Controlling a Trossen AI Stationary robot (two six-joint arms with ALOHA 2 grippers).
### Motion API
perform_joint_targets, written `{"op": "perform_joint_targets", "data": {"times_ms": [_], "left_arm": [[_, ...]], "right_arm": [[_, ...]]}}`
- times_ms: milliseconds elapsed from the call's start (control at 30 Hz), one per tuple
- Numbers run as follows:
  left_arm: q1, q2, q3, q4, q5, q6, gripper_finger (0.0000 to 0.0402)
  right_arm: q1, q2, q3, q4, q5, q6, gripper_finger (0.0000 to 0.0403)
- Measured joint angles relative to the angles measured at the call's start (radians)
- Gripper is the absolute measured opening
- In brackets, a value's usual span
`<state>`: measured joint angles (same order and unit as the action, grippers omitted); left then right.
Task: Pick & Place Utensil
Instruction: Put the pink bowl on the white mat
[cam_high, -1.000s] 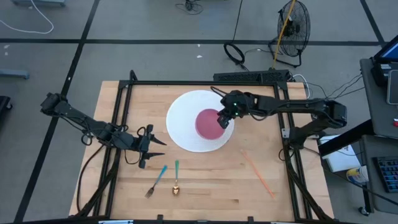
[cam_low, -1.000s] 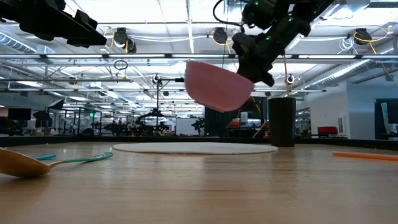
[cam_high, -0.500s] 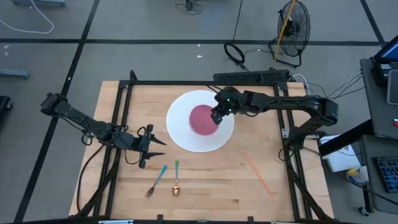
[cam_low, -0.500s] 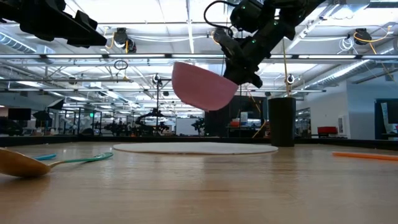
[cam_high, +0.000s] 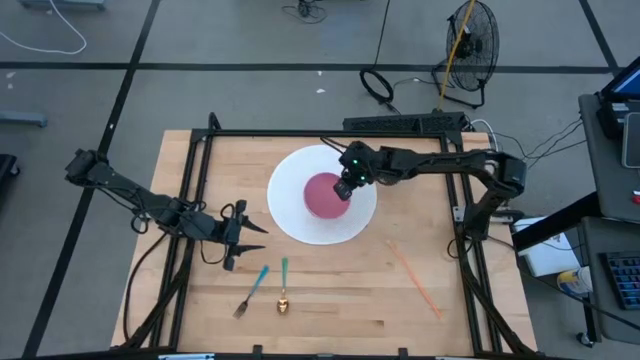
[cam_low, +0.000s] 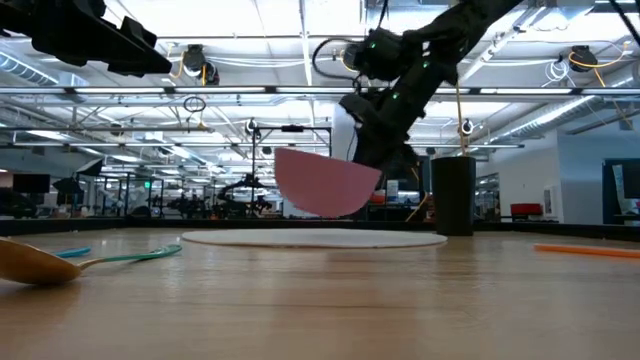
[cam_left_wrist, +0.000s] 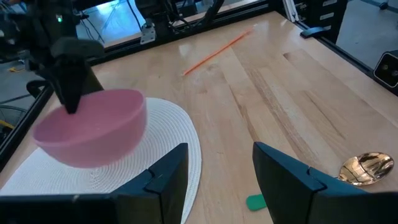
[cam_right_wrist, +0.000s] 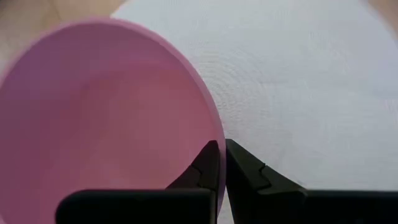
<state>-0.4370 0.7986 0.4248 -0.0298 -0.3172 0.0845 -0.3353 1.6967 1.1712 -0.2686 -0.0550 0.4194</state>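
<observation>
My right pincer (cam_high: 344, 187) pinches the pink bowl's (cam_high: 325, 196) rim, apparently just above the mat (cam_high: 290, 210). Left pincer (cam_high: 247, 236) waits open; fork (cam_high: 250, 291) and spoon (cam_high: 284, 287) lie untouched on the desk (cam_high: 350, 290).

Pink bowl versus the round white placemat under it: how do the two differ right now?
The pink plastic bowl is deep and rounded; the round white woven placemat is flat. The bowl hangs tilted in the air, pinched at its rim by the right tool, while the placemat lies flat on the wooden table. The bowl is clearly smaller across than the placemat. Both are circular, and seen from above the bowl sits within the placemat's outline.
</observation>
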Motion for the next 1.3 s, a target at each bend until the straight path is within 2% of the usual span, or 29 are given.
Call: {"op": "perform_joint_targets", "data": {"times_ms": [633,933,1300], "left_arm": [[0.001,0.0,0.0,-0.005,0.0,-0.002,0.0186],[0.001,0.0,0.0,-0.005,0.0,0.0,0.0186],[0.001,0.0,0.0,-0.005,0.0,-0.001,0.0186]], "right_arm": [[-0.013,0.032,0.016,-0.015,-0.024,0.005,0.0004],[-0.013,0.054,0.016,0.014,0.05,0.013,0.0004],[-0.026,0.068,0.015,0.018,0.055,0.04,0.0004]]}}
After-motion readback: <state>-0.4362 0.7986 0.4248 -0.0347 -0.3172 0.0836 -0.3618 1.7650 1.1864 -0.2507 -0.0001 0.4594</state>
